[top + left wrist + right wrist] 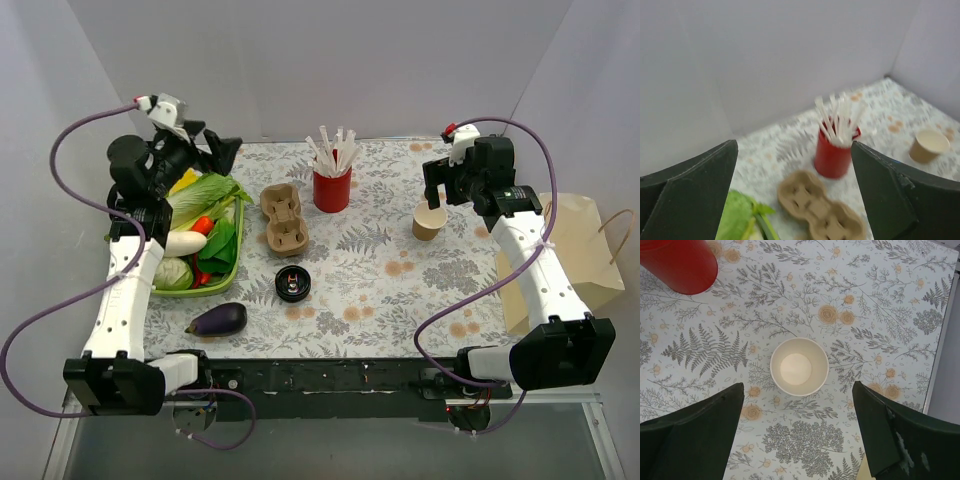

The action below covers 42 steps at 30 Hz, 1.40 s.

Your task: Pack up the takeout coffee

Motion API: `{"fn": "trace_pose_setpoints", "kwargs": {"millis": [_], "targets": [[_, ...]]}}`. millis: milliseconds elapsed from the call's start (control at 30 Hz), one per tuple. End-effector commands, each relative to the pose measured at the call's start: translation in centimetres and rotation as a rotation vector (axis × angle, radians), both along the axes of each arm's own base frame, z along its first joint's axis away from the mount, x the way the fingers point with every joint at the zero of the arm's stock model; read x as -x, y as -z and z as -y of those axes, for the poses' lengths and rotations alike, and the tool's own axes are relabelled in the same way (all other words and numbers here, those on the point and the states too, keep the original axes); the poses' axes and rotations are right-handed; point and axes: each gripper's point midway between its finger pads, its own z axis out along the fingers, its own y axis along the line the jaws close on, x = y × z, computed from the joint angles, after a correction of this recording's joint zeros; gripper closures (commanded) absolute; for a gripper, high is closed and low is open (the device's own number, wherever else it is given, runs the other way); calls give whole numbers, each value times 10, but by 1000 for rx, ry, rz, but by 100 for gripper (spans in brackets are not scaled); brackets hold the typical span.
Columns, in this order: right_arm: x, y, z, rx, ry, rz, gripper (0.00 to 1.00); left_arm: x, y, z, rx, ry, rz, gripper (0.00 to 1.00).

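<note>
The takeout coffee, a small kraft paper cup (430, 223), stands upright and open on the floral tablecloth at the right. In the right wrist view I look straight down into it (799, 366); it also shows far right in the left wrist view (928, 145). My right gripper (440, 192) hovers well above the cup, open and empty (799, 432). The beige pulp cup carrier (283, 220) lies mid-table and shows in the left wrist view (820, 210). My left gripper (215, 152) is open and empty, raised over the back left corner (795, 197).
A red cup of white straws (332, 180) stands behind the carrier. A green tray of vegetables (232, 262) sits at the left. An eggplant (217, 320) and a black lid (293, 284) lie near the front. A kraft paper bag (575, 262) lies at the right edge.
</note>
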Motion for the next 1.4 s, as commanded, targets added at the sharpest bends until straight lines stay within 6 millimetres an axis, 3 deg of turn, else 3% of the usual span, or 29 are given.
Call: {"fn": "trace_pose_setpoints", "kwargs": {"millis": [0,100,133,200,333,467,667,700,733,833,933,1067,1167,1367], "targets": [[0,-15,2,20,-17,47,3,21,80,29,-56,212,-258,2],[3,-15,0,39,-57,48,2,33,103,37,-114,304,-322,2],[3,-13,-1,58,-92,46,2,40,119,44,-118,371,-397,2],[9,-7,-5,87,-154,23,3,41,121,46,-138,400,-416,2],[26,5,-21,139,-371,-8,4,41,146,49,-132,430,-521,2],[37,18,-27,148,-460,-79,9,38,162,48,-137,408,-569,2],[43,35,-26,173,-501,-137,11,25,163,50,-164,390,-594,3],[44,38,-26,174,-508,-142,11,15,174,51,-183,376,-624,3],[45,41,-27,177,-516,-153,11,16,169,62,-209,397,-625,2],[46,51,-25,198,-512,-192,12,8,179,73,-304,394,-613,2],[47,63,-22,238,-559,-235,22,12,181,82,-342,402,-602,2],[56,82,-19,267,-624,-323,44,29,185,84,-318,436,-619,2],[54,85,-24,237,-635,-332,45,38,193,84,-305,446,-638,2],[27,92,-21,274,-595,-314,48,46,197,83,-295,441,-655,2]]}}
